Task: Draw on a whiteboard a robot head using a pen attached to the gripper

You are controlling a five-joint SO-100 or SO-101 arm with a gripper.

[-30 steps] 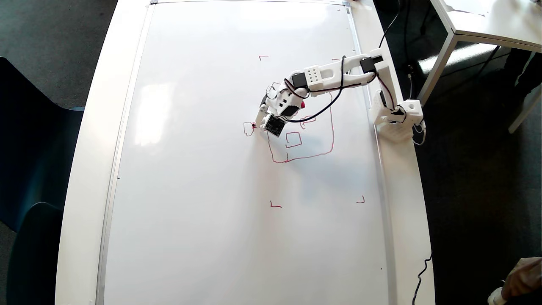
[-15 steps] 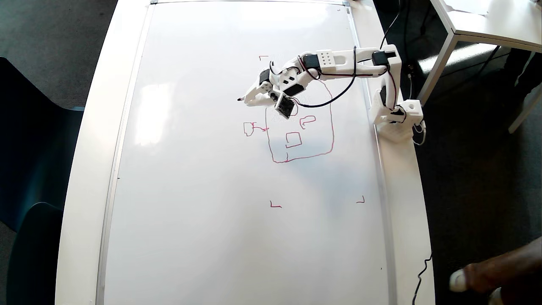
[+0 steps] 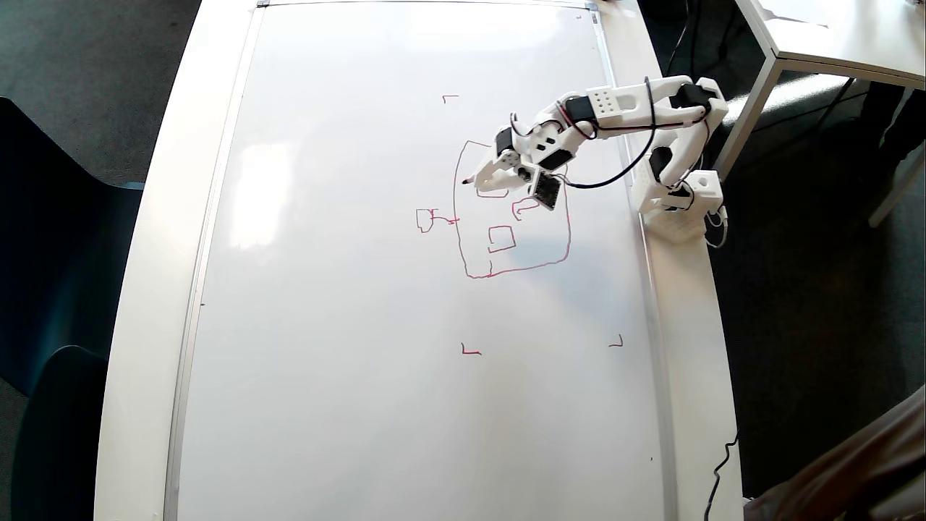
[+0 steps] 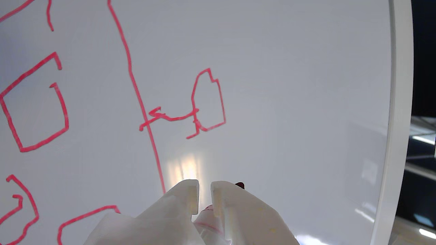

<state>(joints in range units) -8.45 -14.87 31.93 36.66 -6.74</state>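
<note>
The whiteboard (image 3: 347,304) (image 4: 299,102) covers most of the table. The robot head (image 3: 515,239) is a red rounded outline with small squares (image 3: 501,239) and a curl (image 3: 524,208) inside, plus a small box on a stalk (image 3: 427,219) (image 4: 207,98) to its left. In the overhead view my white gripper (image 3: 481,181) hovers over the outline's upper left side. It is shut on the pen (image 3: 469,180), whose dark tip points left. In the wrist view the gripper (image 4: 203,190) enters from the bottom edge, with the pen's (image 4: 208,217) reddish barrel between its fingers (image 4: 185,199) and the outline's line (image 4: 136,92) above.
The arm's base (image 3: 676,210) stands on the white table's right edge (image 3: 694,325), with a black cable (image 3: 615,174) hanging from the arm. Red corner ticks (image 3: 470,351) mark the board. A second desk (image 3: 832,36) is at top right, dark chairs (image 3: 43,289) at left, a person's leg (image 3: 861,470) at bottom right.
The gripper left the small box, swung up and left, then drew back right toward the base, now over the outline's top left. The stalk is newly uncovered. The person's leg shifted at bottom right.
</note>
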